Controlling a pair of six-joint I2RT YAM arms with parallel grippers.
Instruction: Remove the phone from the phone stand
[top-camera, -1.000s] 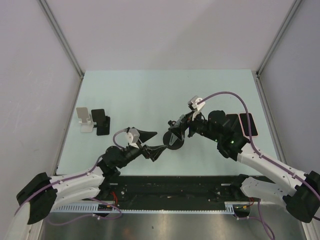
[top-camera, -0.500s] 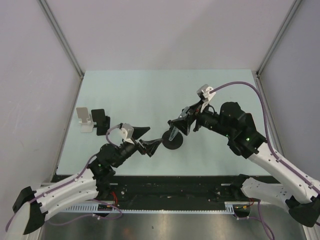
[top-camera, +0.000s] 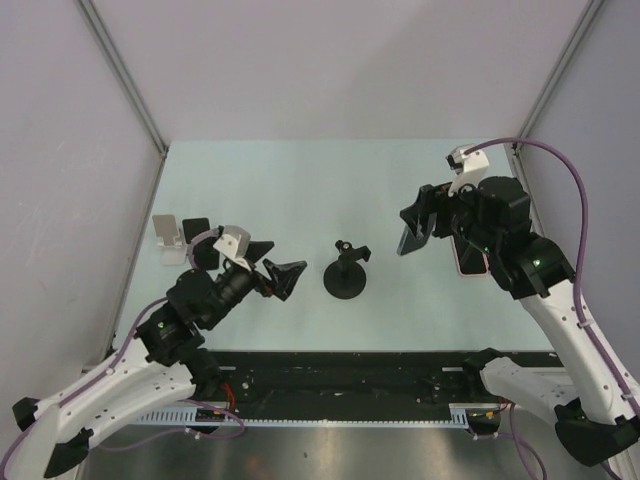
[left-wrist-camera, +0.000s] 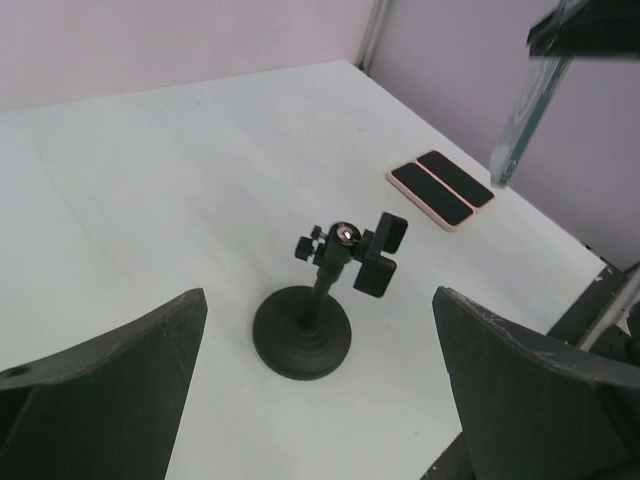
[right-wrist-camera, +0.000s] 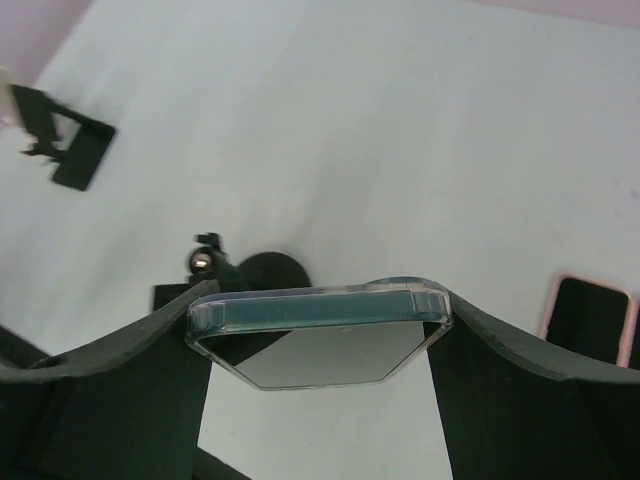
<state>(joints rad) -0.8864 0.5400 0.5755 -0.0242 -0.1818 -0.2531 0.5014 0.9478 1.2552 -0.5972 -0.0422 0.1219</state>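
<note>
Phone (top-camera: 410, 238), a dark slab in a clear plastic case, was found off the black round-based phone stand (top-camera: 346, 277). It was held in the air right of centre in the overhead view, well apart from that stand. We noted the right gripper (top-camera: 418, 225) clamped on the phone, and the right wrist view showed both black fingers (right-wrist-camera: 130, 370) pressed against the case's sides. The phone stand stood upright at mid-table, its small clamp head bare. The left gripper (top-camera: 272, 263), at lower left of the overhead view, had its jaws spread wide with nothing between them and sat short of the stand. We recorded a pink-edged flat item with two dark panels (left-wrist-camera: 442, 190) lying on the pale table (top-camera: 300, 180) at right. A white stand (top-camera: 166, 236) and a small black stand (top-camera: 200, 240) stood at far left.
</note>
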